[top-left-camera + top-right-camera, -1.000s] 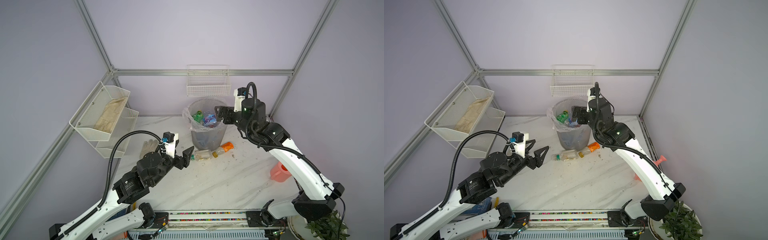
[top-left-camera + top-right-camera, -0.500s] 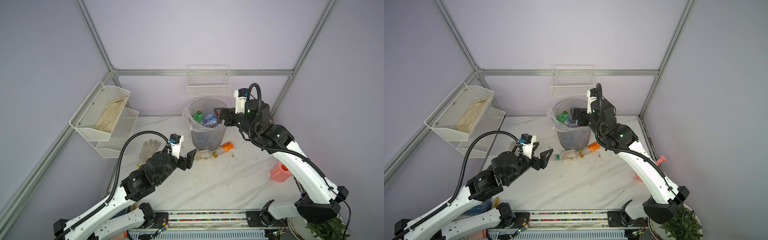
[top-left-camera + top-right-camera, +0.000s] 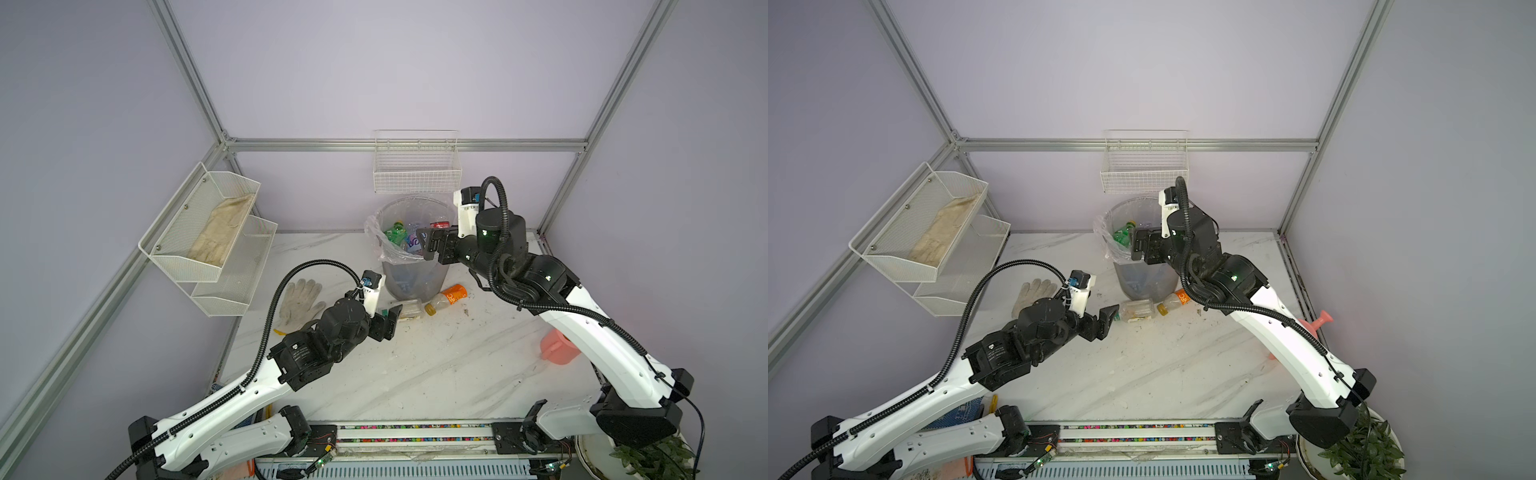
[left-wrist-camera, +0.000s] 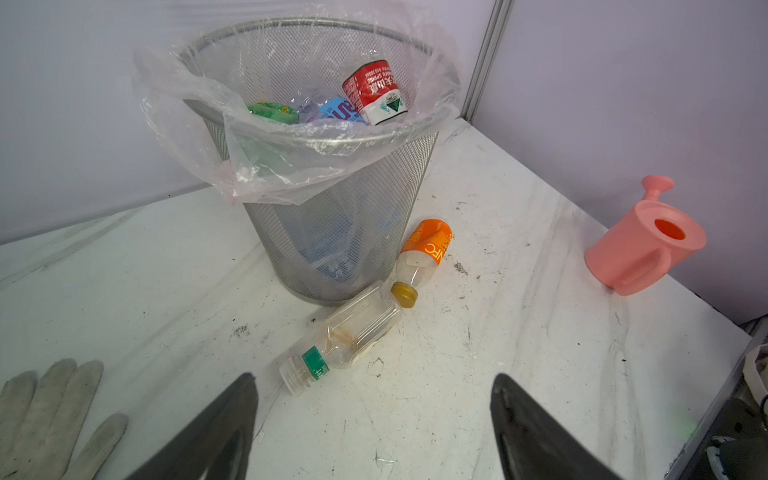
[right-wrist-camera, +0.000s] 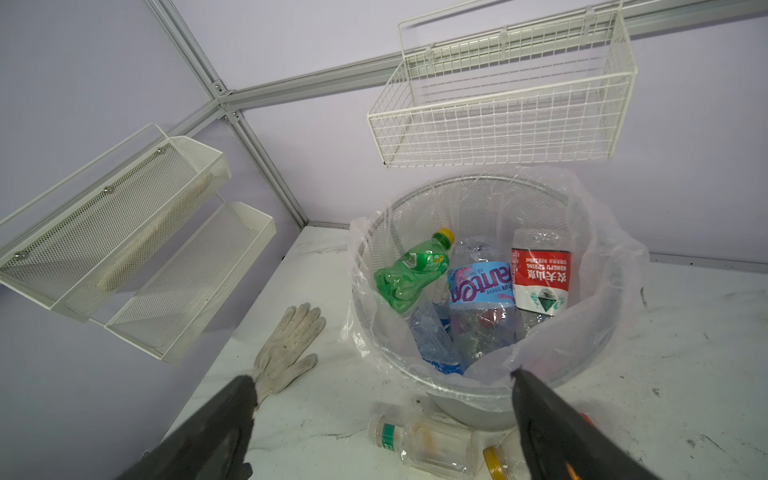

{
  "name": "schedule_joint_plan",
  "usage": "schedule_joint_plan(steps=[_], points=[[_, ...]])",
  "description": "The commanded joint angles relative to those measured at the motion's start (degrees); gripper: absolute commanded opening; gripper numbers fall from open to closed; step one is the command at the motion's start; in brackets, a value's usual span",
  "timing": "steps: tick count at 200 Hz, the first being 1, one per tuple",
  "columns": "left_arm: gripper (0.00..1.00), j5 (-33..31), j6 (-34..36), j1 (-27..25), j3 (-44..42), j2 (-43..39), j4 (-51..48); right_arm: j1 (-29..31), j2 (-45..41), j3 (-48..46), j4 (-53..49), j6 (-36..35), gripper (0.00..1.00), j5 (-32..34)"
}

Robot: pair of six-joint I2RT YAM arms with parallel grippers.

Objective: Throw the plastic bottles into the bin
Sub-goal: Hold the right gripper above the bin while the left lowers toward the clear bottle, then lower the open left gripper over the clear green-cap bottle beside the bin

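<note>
A likely light, crushable clear bottle (image 4: 353, 332), lying just ahead of the wide-open left claw (image 4: 374, 380), is probably best gripped mid-body.

Your left arm (image 3: 232, 399) and right arm (image 3: 602, 345) each had white shells and black joints. A black ribbed cable (image 3: 316, 262) ran along each forearm. Small green lights (image 3: 482, 234) glowed on the right arm's black housings. At each wrist a white bracket (image 3: 372, 297) carried a blue part. The fingers (image 4: 224, 424) were dark grey, tapering to points.
</note>
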Motion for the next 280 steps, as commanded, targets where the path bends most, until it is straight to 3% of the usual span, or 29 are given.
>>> schedule_joint_plan(steps=[1,37,165,280], points=[[0.87,-0.17,-0.41,1.05,-2.57,1.08,1.65,1.36,-2.7,-0.75,-1.51,-1.22,0.97,1.94],[0.87,0.52,-0.51,2.89,-3.71,4.06,2.69,2.29,-3.65,-1.61,-2.95,-1.91,0.98,2.29],[0.88,14.64,-4.9,15.14,-11.59,13.88,16.17,3.52,-10.45,-10.91,-3.22,-4.01,0.98,1.79],[0.9,19.95,-4.58,18.37,-9.38,25.75,20.85,3.58,-18.38,-22.87,-0.03,-2.31,0.97,-0.49]])
